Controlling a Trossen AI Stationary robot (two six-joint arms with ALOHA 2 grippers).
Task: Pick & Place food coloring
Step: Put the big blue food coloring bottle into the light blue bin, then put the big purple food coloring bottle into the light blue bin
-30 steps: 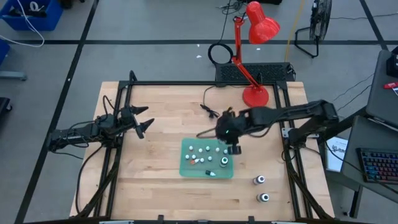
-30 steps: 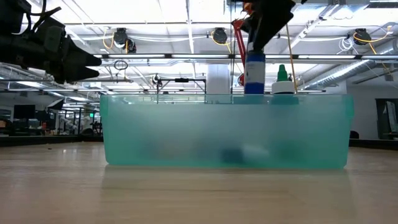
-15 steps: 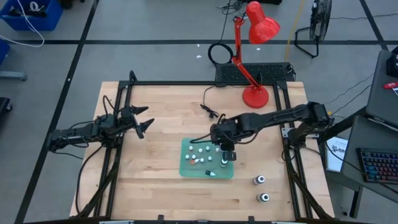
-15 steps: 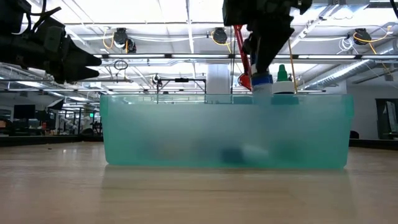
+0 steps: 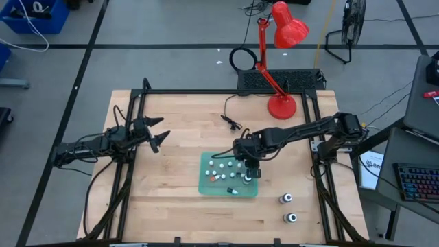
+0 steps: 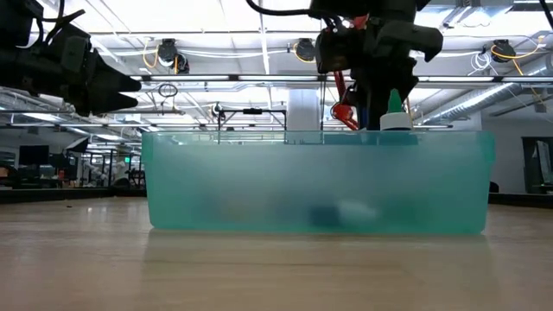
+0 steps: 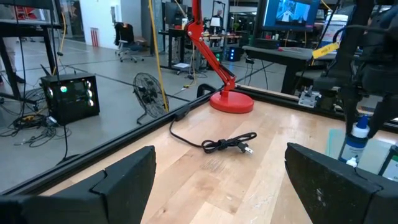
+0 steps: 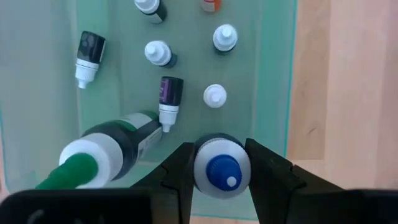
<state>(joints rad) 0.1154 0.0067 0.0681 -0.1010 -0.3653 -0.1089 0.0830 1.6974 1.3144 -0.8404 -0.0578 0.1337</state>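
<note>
Food coloring bottles [image 5: 221,169] are lying in the green tray [image 5: 204,184]. We are keeping our left gripper [image 5: 155,134] waiting wide open and empty near the table's left edge. Our right gripper [image 8: 221,163] is pinching a blue-tipped bottle [image 8: 222,167] inside the tray's right end; next we judge it calls for opening and lifting straight out.

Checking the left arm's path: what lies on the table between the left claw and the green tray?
Bare wood, per the high view, from left claw to green tray.
</note>
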